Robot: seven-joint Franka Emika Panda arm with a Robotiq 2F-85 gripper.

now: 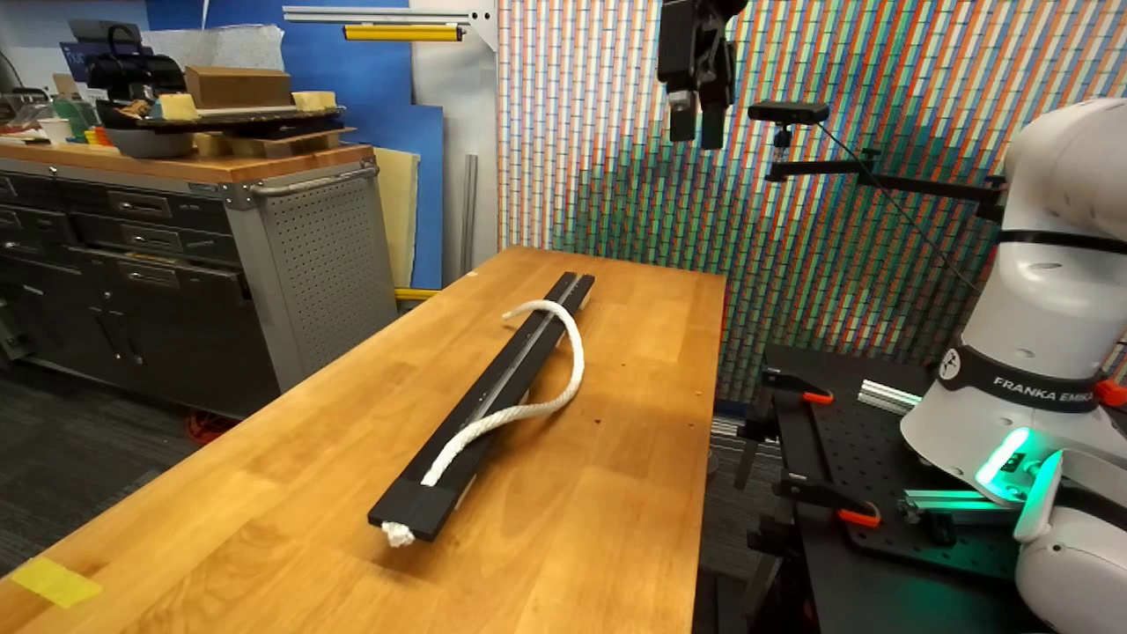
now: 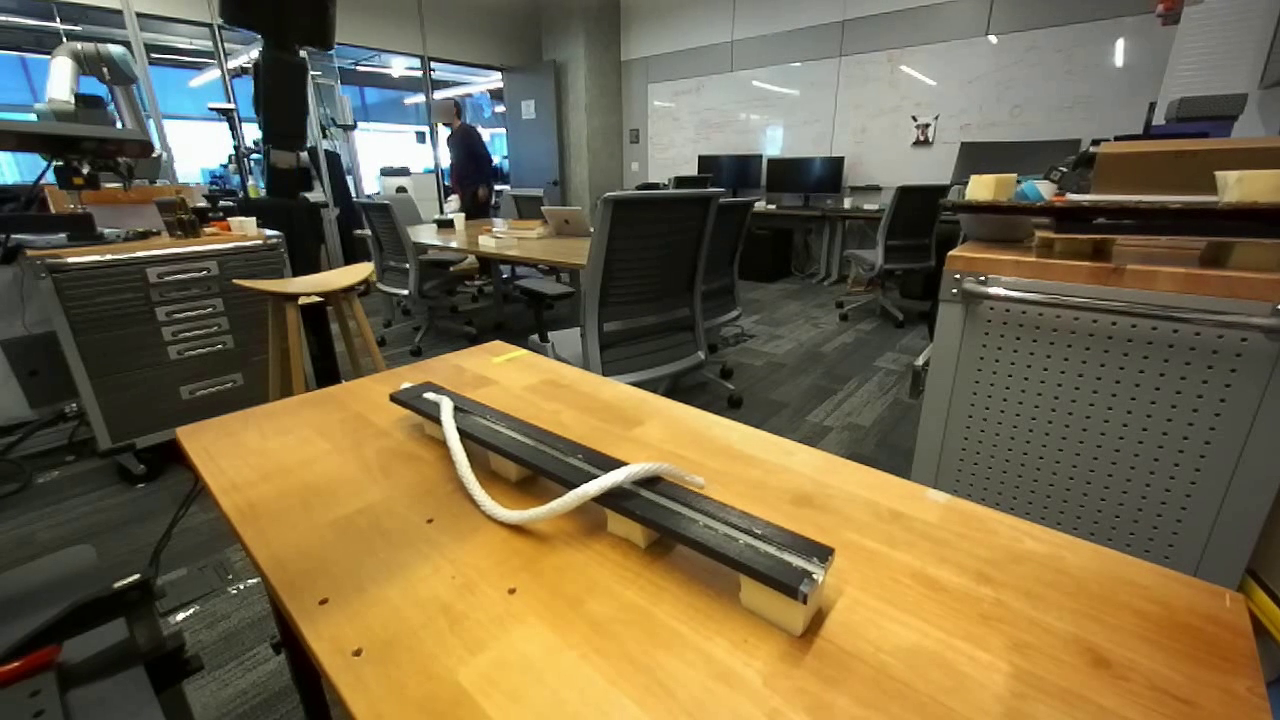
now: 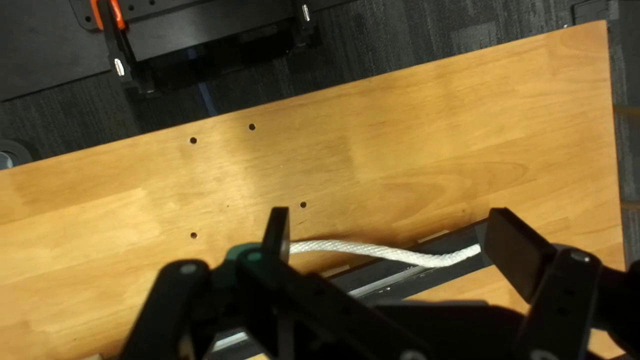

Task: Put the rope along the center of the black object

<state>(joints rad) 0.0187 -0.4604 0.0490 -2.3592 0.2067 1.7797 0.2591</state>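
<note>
In an exterior view the bar (image 1: 489,384) lies along the table (image 1: 616,493), pointing from seven o'clock to one. The rope (image 1: 578,357) rests on it near the seven o'clock end, bows out past its three o'clock side and crosses back over, its tip beyond the nine o'clock edge. A white tuft (image 1: 399,534) pokes out at the bar's seven o'clock end; whether it belongs to the rope, I cannot tell. The claw (image 1: 697,132) hangs at one o'clock, well above the table.

In an exterior view the bar runs from ten o'clock to four on pale blocks (image 2: 775,605), with a silvery stripe (image 2: 740,530) along its middle and the rope's bow at seven.

In the wrist view the claw's fingers (image 3: 515,250) stand wide apart, at seven and four o'clock, the rope in sight far below between them.
</note>
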